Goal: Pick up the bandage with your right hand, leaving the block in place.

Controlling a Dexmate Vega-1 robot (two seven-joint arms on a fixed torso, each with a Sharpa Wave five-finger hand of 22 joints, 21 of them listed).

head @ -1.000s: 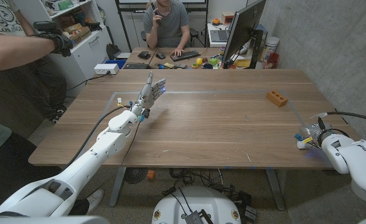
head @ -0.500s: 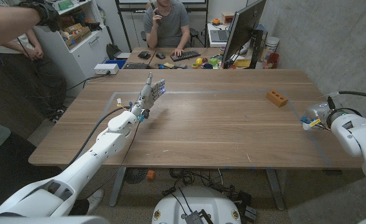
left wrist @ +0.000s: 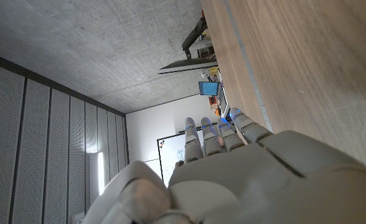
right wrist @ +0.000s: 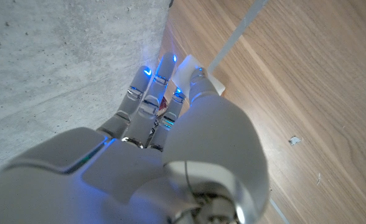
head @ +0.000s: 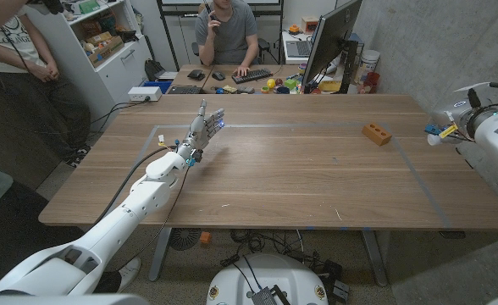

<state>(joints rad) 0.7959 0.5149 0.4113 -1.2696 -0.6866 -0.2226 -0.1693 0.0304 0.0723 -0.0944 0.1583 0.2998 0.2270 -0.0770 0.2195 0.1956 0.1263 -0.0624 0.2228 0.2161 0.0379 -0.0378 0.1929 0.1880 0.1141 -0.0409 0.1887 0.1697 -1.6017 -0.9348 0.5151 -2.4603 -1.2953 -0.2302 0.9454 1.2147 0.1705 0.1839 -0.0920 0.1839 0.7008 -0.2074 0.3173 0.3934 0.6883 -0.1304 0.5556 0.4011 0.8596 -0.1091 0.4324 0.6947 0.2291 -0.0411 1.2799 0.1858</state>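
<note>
The room is an office with grey walls, and a big brown wooden surface (head: pixel 300 169) stands in the middle of it. A pale line of tape (head: pixel 317 126) runs around its top. Behind it, 1 person (head: pixel 226 30) sits at a desk with a keyboard (head: pixel 251 75), and a dark monitor (head: pixel 329 38) stands close by. Another person (head: pixel 12 59) stands at the left next to a white shelf (head: pixel 105 38) full of small things. A small orange block (head: pixel 376 134) lies on the surface near the far right corner, with nothing touching it. The right hand (head: pixel 448 129) is up in the air at the right edge of the surface, a little way to the right of the block. Its fingers are curled in close, and they pinch a small white thing, the bandage (head: pixel 433 140), which sticks out of the hand toward the block and is off the surface. In the right wrist view the fingers (right wrist: pixel 147 93) glow with little blue lights and are bunched together, with a white bit by the thumb. The left hand (head: pixel 205 127) stands far away on the left side of the surface. Its fingers point level away over the surface, straight and a little apart, and it holds nothing. In the left wrist view its fingers (left wrist: pixel 208 134) line up side by side next to the wood.
</note>
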